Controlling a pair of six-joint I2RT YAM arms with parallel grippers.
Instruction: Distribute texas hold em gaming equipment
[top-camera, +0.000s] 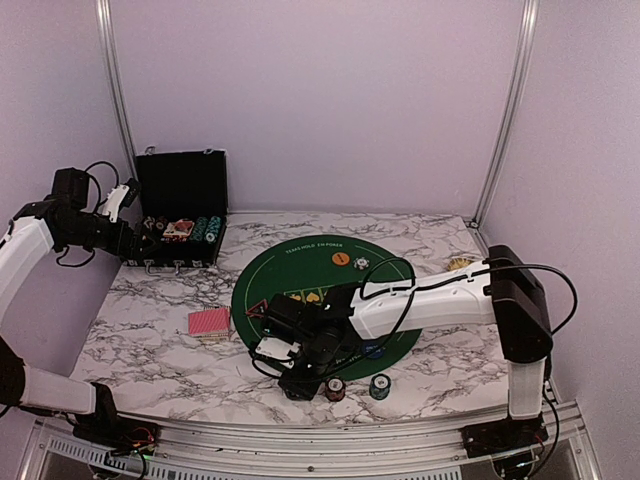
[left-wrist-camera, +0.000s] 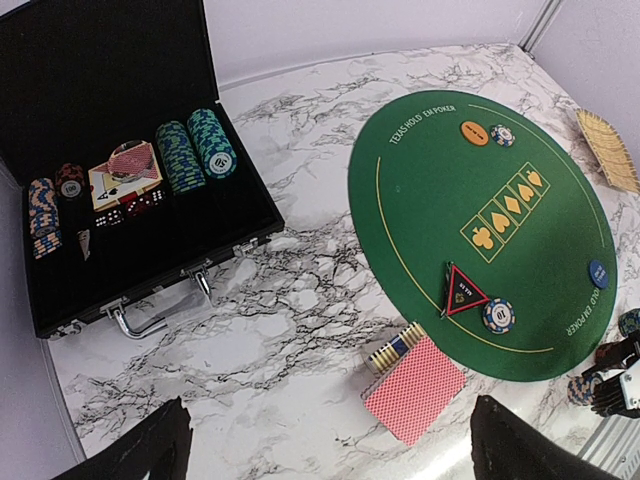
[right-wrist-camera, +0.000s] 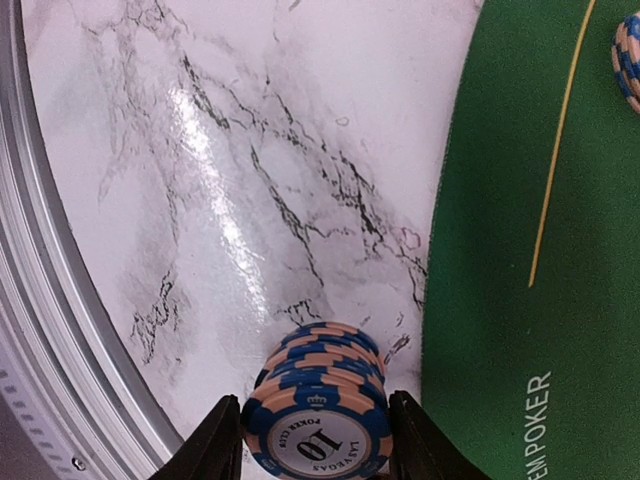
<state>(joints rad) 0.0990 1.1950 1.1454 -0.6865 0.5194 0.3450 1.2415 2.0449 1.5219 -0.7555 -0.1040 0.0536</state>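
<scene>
The right hand clamps a blue-and-tan chip stack between its fingers. The stack stands on the marble tabletop, just off the near rim of the green mat, and the frame cuts off its lower edge. In the top view the arm hides this grip. The left hand gapes wide and empty left of the mat, with part of its arm also showing. Red-backed cards lie just off the mat's left edge.

A chip stack stands on the desk between the right hand's fingers, touching both; the mat lies just beside, cards to the hand's left.
</scene>
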